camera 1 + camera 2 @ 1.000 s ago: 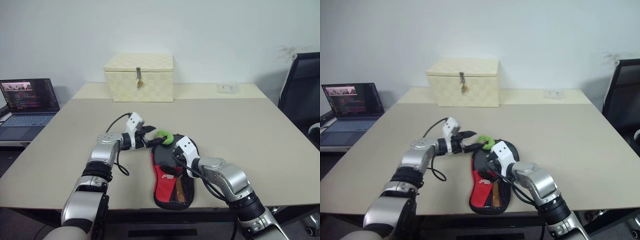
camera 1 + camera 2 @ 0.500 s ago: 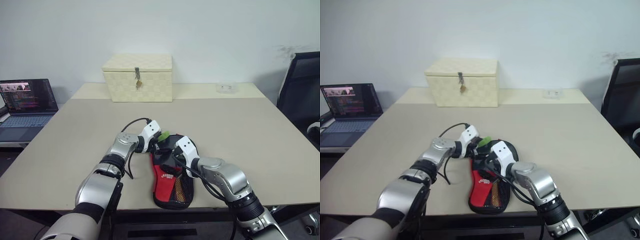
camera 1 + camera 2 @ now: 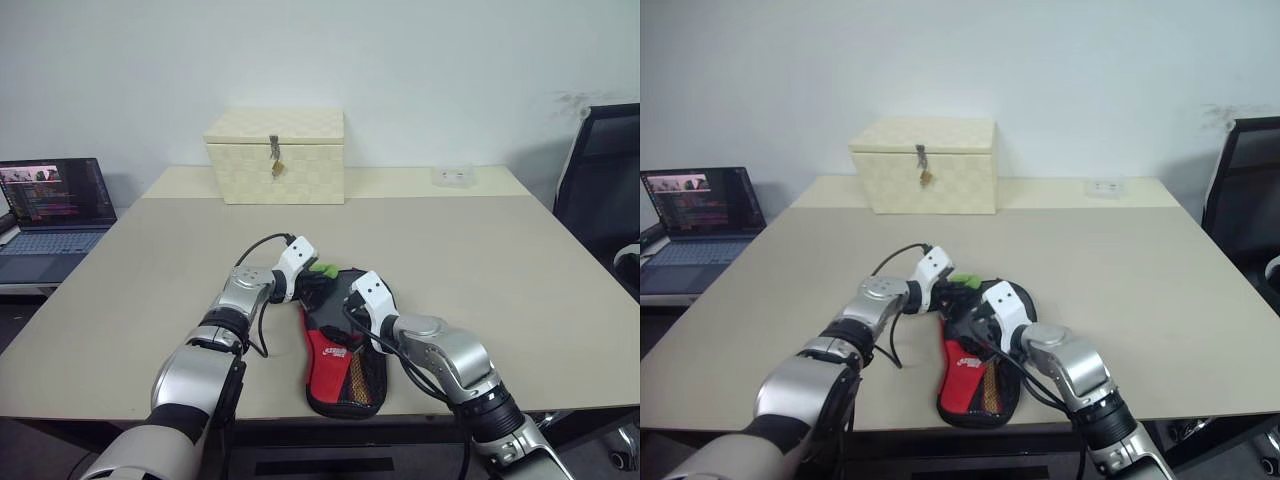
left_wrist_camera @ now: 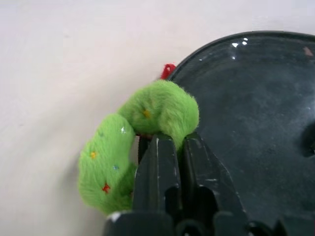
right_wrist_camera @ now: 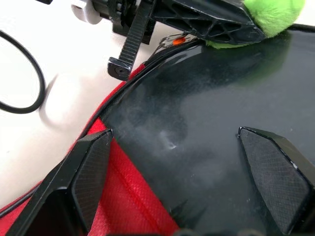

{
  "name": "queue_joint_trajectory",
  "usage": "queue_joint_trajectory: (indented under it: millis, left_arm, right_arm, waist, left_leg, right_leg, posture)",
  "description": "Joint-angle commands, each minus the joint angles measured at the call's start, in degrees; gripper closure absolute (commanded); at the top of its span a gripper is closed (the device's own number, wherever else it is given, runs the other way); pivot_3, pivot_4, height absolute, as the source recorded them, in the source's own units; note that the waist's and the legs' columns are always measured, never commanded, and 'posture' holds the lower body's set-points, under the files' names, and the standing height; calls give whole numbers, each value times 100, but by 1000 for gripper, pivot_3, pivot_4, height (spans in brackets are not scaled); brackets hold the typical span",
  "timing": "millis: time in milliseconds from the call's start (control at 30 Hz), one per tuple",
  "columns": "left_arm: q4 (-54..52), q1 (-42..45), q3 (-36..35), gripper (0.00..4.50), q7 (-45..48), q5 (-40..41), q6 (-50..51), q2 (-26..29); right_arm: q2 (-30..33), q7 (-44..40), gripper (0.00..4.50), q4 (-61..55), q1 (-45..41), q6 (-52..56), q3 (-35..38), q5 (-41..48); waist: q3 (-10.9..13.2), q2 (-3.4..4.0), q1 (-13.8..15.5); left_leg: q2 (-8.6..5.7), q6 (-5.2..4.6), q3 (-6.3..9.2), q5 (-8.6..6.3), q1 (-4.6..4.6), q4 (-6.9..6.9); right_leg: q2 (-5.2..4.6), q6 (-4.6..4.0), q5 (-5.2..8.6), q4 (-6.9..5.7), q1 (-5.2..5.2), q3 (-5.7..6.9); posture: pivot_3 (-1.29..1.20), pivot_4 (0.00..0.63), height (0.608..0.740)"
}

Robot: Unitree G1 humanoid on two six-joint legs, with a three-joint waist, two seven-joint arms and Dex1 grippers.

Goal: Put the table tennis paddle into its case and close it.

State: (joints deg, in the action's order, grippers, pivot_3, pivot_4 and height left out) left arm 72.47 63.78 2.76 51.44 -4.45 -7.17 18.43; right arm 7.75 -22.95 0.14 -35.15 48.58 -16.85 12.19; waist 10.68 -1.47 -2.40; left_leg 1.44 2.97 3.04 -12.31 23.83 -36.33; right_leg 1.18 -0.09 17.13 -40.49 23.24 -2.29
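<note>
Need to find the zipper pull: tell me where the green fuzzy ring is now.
The green fuzzy ring lies at the case's far rounded end, pinched by the left gripper's fingers, left of the right gripper.

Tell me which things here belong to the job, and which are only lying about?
Job: case; green fluffy zip pull, pinched by the left claw; right claw, open over the case.
Lying about: cream box; laptop; chair.

The case [image 3: 340,355] bears a white logo on its red part, too small to read. The laptop [image 3: 55,205] screen shows text, also illegible.
</note>
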Motion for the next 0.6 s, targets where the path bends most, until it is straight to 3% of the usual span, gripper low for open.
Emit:
queue_joint_trajectory:
  millis: [33, 267, 600]
  left_arm:
    - [30, 148, -73, 4456, -560, -50, 128, 4]
    - [315, 635, -145, 4456, -2167, -264, 267, -145]
    - [476, 1227, -78, 4456, -2797, -563, 90, -741]
  right_arm:
    - [44, 88, 0, 367, 44, -90, 41, -199]
    - [199, -36, 0, 283, 355, 74, -104, -295]
    - [458, -103, 0, 185, 762, 267, -299, -559]
  waist:
    - [-1, -1, 2]
    - [-5, -8, 9]
    - [-20, -25, 64]
  left_leg:
    - [0, 0, 0, 0, -1, -2]
    - [-1, 0, 6, -1, 0, -48]
    - [-10, 0, 6, 0, -1, -59]
  right_leg:
    - [0, 0, 0, -4, 0, 0]
    - [0, 23, 13, -38, -6, 1]
    - [0, 34, 12, -38, -14, 0]
  posture:
    - [0, 150, 740]
    - [0, 150, 740]
    - [0, 150, 740]
